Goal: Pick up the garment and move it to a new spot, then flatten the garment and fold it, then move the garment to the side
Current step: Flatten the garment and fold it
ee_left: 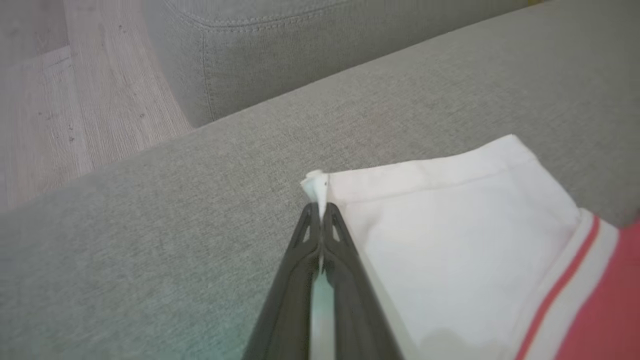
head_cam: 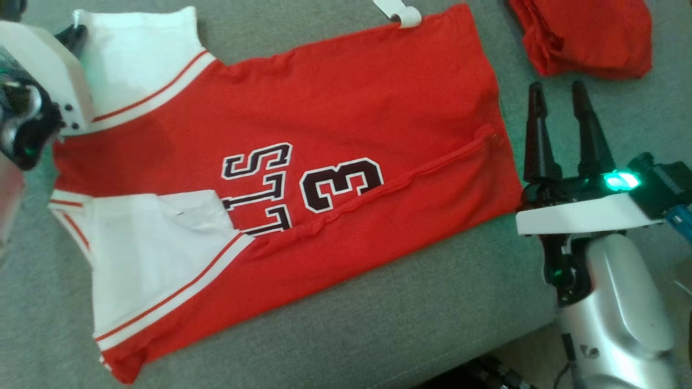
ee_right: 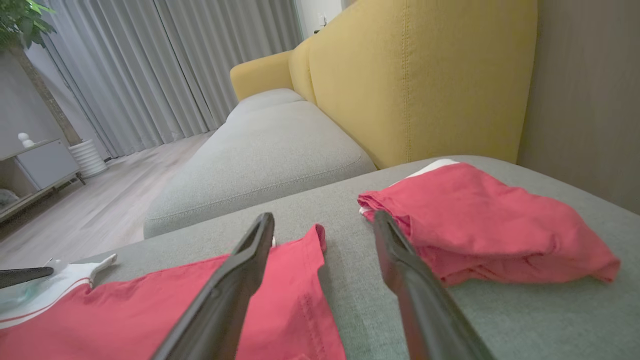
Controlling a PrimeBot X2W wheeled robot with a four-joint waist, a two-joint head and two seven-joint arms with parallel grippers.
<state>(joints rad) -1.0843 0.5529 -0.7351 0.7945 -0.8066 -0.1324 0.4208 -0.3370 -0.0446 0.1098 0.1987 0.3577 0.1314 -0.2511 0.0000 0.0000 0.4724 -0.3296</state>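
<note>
- Garment [head_cam: 324,162]: red jersey with white sleeves, red piping, and dark outlined letters and a "3". It lies spread across the grey sofa seat [head_cam: 405,324], mostly flat, with its near side folded over part of the letters and number.
- Progress, as judged: placement looks done and flattening largely done. Folding appears to be starting; the move to the side is not yet done.
- Left gripper [ee_left: 320,210]: fingers together, pinching the corner of one white sleeve [ee_left: 450,225]. A small tuft of cloth pokes past the tips.
- Right gripper [head_cam: 559,89]: fingers apart, holding nothing, just beside the jersey's hem edge.
- Textures: the jersey is a thin, limp knit; the seat is a coarse weave, likely grippy.
- Second red garment [head_cam: 589,38]: folded, rumpled, near the right gripper, apart from the jersey.
</note>
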